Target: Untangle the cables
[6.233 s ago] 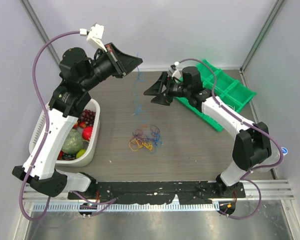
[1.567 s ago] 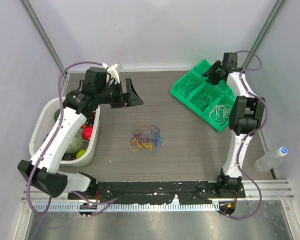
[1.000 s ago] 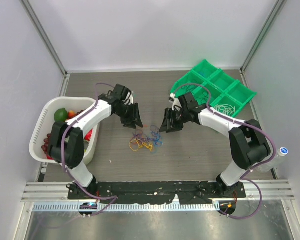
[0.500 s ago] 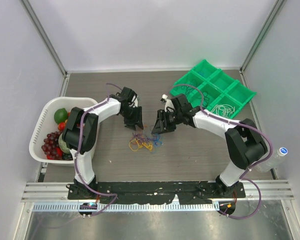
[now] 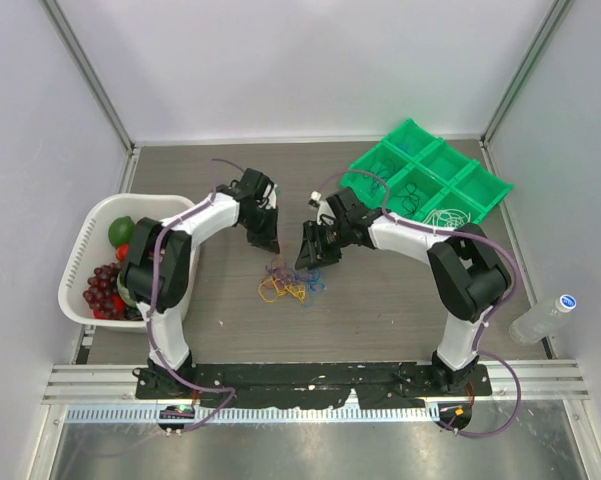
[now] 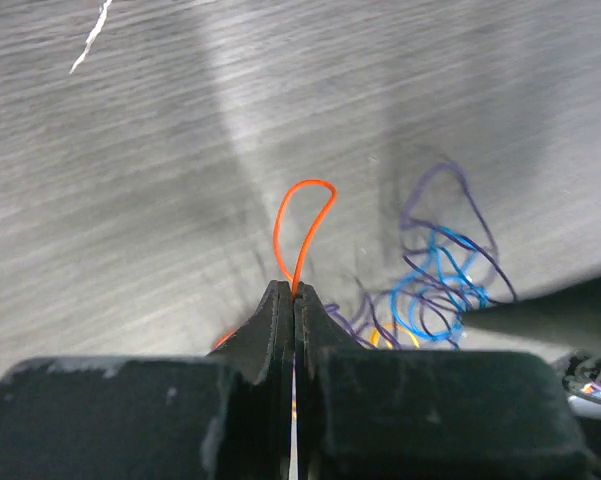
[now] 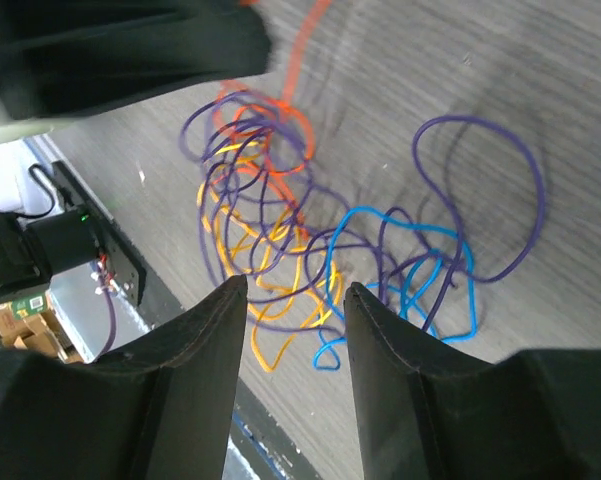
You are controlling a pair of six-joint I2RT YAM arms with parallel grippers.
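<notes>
The cables [image 5: 292,282] lie in a loose tangle of purple, yellow, blue and orange strands on the grey table, in front of both grippers. My left gripper [image 5: 271,244] is at the tangle's far left edge. In the left wrist view its jaws [image 6: 294,291] are pressed together on an orange cable [image 6: 305,212], whose loop sticks out past the tips. My right gripper [image 5: 307,258] hangs just above the tangle's far right side. Its fingers [image 7: 295,295] stand apart with nothing between them, over purple [image 7: 480,200], blue [image 7: 410,270] and yellow [image 7: 270,290] strands.
A white basket [image 5: 80,235] of fruit stands at the left. A green divided tray [image 5: 495,185] holding other cables sits at the back right. A clear bottle [image 5: 545,318] lies at the right edge. A white scrap [image 6: 90,35] lies on the table beyond the left gripper.
Both arms have come in to the tangle from the sides. The left gripper was open half a second ago and has shut on the orange cable. The right gripper stays open.
</notes>
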